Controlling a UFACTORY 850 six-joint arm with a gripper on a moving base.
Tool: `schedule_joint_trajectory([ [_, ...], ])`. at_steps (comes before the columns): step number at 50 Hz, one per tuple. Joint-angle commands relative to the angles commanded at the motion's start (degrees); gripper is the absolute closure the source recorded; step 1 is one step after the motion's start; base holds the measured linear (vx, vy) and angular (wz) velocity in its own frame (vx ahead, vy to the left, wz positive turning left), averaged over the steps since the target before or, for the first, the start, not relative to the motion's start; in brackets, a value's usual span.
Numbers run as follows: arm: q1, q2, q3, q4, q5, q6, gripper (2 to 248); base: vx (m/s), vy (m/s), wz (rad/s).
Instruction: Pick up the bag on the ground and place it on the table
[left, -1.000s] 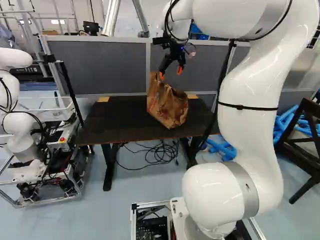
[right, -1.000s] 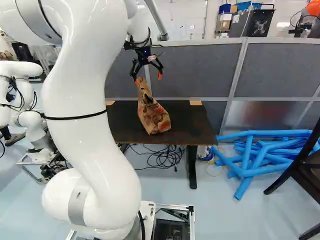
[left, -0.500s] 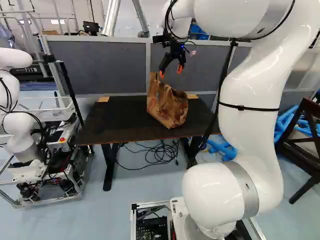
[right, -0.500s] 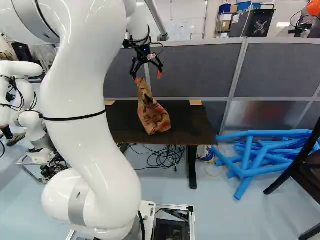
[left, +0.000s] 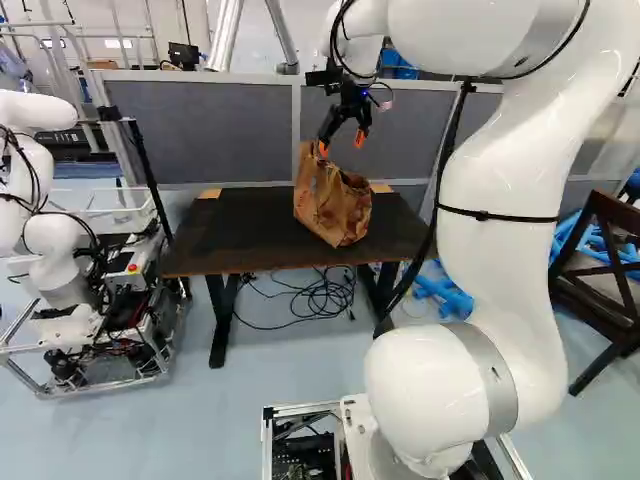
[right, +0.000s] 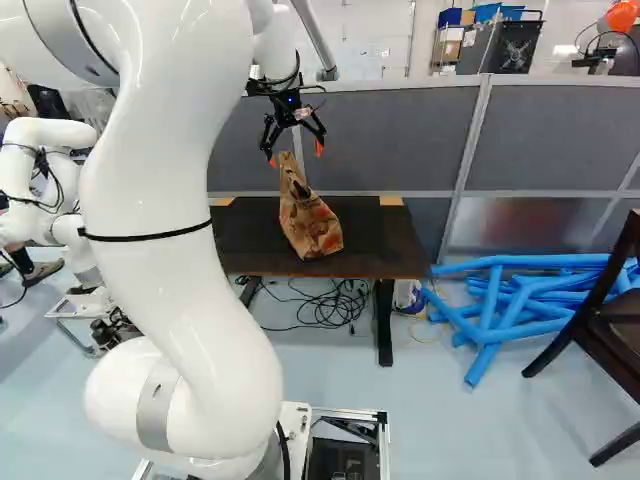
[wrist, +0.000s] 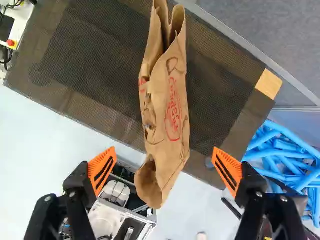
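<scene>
The jaws of the black gripper (left: 341, 145) stand spread wide, with nothing pinched between them. The wrist view shows a gap between each orange pad (wrist: 94, 170) and the brown paper bag (left: 335, 215). The gripper hangs over the bag, fingers pointing down, at the end of the white arm (left: 500, 250). How much height separates the fingertips from the paper cannot be told.

The bag rests on the dark table (left: 235, 235), well apart from the floor. It is creased and carries red marking on one face. In the wrist view it stretches from between the fingers to the area ahead of them. In the left base view it sits on the right-hand half of the tabletop.

Surroundings noted: the tabletop has tan patches (right: 390, 200) at its far corners. Tangled black cables (left: 320, 300) lie on the floor under the table. A grey partition (right: 390, 140) stands behind it. Blue tubes (right: 500, 335) are piled on the floor at the right of the right base view, and a dark wooden chair (right: 590, 325) stands near them, nearer the cameras. At the left of the left base view, another robot (left: 55, 245), also white, is mounted on a wheeled metal frame (left: 95, 383), beside the table.
</scene>
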Motion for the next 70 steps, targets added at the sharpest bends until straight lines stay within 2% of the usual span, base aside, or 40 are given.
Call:
schedule_joint_trajectory([
  [70, 0.0, 0.0, 0.0, 0.0, 0.0, 0.0, 3, -0.184, -0.001, 0.011],
])
